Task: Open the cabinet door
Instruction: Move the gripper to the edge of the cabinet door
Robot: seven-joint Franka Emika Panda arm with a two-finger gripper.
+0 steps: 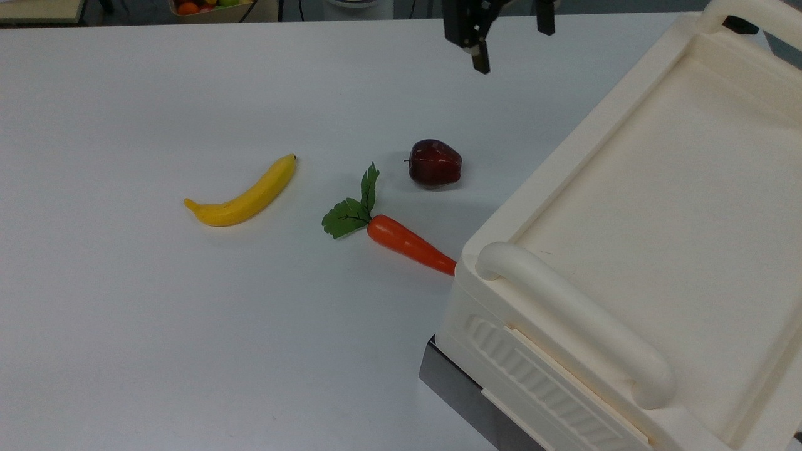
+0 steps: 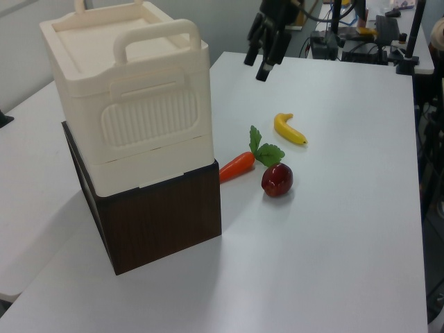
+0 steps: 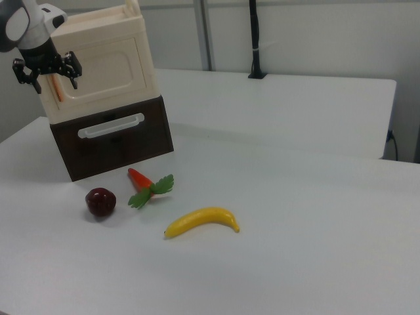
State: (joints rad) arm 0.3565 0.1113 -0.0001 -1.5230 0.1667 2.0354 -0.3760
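Claw [image 3: 46,74] open, empty, hovering just before shut door [image 3: 105,69], near copper handle [image 3: 56,88]. Apple [image 1: 435,163], carrot [image 1: 410,244], banana [image 1: 244,194] on worktop [image 1: 188,326].

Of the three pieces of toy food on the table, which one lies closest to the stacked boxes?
The carrot. Its pointed end reaches the foot of the dark brown box, while the apple sits further off and the banana lies farthest away.

Bright, even overhead light; soft shadows beside the apple [image 1: 435,163]; frames sharp.
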